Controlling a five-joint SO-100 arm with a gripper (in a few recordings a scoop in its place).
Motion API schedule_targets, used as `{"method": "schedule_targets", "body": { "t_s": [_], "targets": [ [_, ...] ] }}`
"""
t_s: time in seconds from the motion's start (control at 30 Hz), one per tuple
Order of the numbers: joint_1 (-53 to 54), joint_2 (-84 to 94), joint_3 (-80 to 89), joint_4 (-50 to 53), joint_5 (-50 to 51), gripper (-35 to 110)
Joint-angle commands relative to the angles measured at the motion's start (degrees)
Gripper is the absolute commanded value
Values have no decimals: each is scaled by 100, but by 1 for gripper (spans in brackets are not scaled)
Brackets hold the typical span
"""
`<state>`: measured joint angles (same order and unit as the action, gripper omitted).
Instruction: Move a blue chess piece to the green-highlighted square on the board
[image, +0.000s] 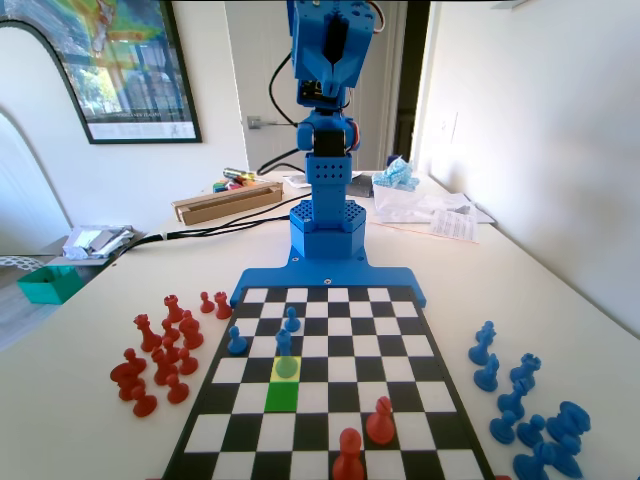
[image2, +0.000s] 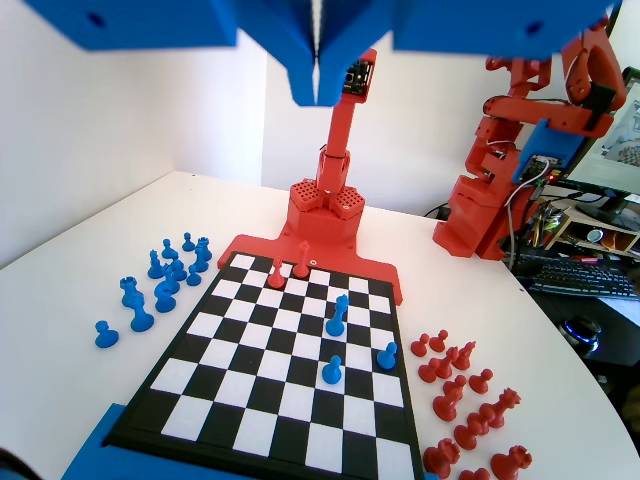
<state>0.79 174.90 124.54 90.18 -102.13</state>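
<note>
- The blue two-finger gripper hangs from the top edge of the wrist view with its jaws pressed together, nothing between them, high above the board.
- In the fixed view the blue arm stands upright at the far end of the glossy black-and-white chequered board.
- A tall blue plastic piece with a shaped head stands on the pale yellow-tinted square, which touches the far edge of the solid bright green square; the green square is bare.
- Two blue pawns stand further back on the board; two taller red pieces stand near its front edge.
- Red pieces cluster on the table left of the board, blue pieces on the right, in the fixed view.
</note>
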Motion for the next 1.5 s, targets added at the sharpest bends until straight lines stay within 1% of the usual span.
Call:
{"method": "schedule_targets", "body": {
  "t_s": [0.0,1.2,1.4,1.47],
  "targets": [
    [53,18,18,-18,-79,2],
    [44,18,18,-18,-79,2],
    [53,18,18,-18,-70,5],
    [53,18,18,-18,-79,1]
  ]
}}
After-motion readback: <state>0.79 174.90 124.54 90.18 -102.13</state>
